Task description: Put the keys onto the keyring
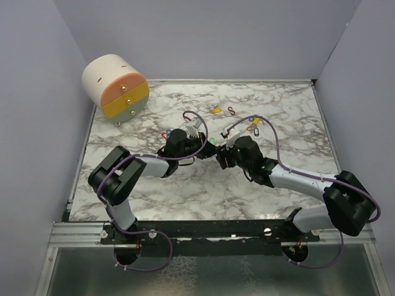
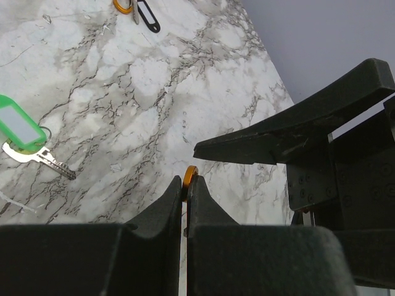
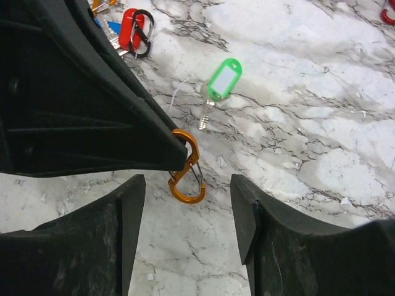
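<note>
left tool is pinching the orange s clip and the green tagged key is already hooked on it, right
No. The left tool does pinch the orange S-clip, but the green-tagged key lies loose on the marble table, apart from the clip, as the right wrist view shows.

No lettering, brand mark or number is legible in any view; the white insert of the green key tag (image 3: 223, 78), lying on the marble desk (image 3: 321, 123), shows no readable writing.
</note>
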### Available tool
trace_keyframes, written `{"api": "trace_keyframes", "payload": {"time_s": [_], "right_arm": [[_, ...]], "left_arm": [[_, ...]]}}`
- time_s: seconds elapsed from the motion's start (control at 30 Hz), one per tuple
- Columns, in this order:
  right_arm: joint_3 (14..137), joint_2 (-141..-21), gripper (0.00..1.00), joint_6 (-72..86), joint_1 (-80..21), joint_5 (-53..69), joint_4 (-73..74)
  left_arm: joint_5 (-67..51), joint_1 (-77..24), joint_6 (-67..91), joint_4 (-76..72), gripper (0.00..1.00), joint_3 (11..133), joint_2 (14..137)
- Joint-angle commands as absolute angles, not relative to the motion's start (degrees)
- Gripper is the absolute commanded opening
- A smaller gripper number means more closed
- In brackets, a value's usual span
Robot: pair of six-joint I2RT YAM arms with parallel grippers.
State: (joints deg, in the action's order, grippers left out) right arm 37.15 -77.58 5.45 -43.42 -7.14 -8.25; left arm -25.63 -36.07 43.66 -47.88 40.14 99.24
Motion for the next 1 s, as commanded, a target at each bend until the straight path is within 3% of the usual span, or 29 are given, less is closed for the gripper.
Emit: {"api": "trace_keyframes", "payload": {"time_s": [0.0, 0.37, 0.6, 0.73, 0.77, 0.8, 0.97], "right_arm": [[38.17, -76.51, 0.56, 4.55, -43.95, -11.48, -9.89], [37.73, -75.71, 0.38, 3.91, -44.05, -11.60, -11.35], [37.60, -76.18, 0.02, 3.54, -44.12, -11.46, -12.62], [37.68, -75.92, 0.01, 3.89, -44.11, -11.95, -11.99], [37.62, -75.79, 0.01, 4.02, -44.12, -12.14, -11.79], [37.70, -75.64, 0.01, 4.08, -44.12, -12.36, -11.59], [38.28, -75.84, 0.01, 4.47, -44.12, -12.93, -10.20]], "left_arm": [[-28.12, -35.81, 43.99, -47.68, 0.00, 41.81, 99.29], [-29.94, -35.90, 44.38, -47.48, 0.00, 42.66, 100.47], [-30.73, -35.86, 44.56, -47.46, 0.00, 43.06, 101.09], [-30.30, -35.88, 44.56, -47.46, 0.00, 43.07, 100.99], [-30.06, -35.80, 44.63, -47.46, 0.05, 43.00, 100.78], [-29.62, -35.80, 44.65, -47.46, 0.18, 42.79, 100.56], [-26.35, -35.58, 43.98, -47.53, 0.41, 41.19, 97.94]]}}
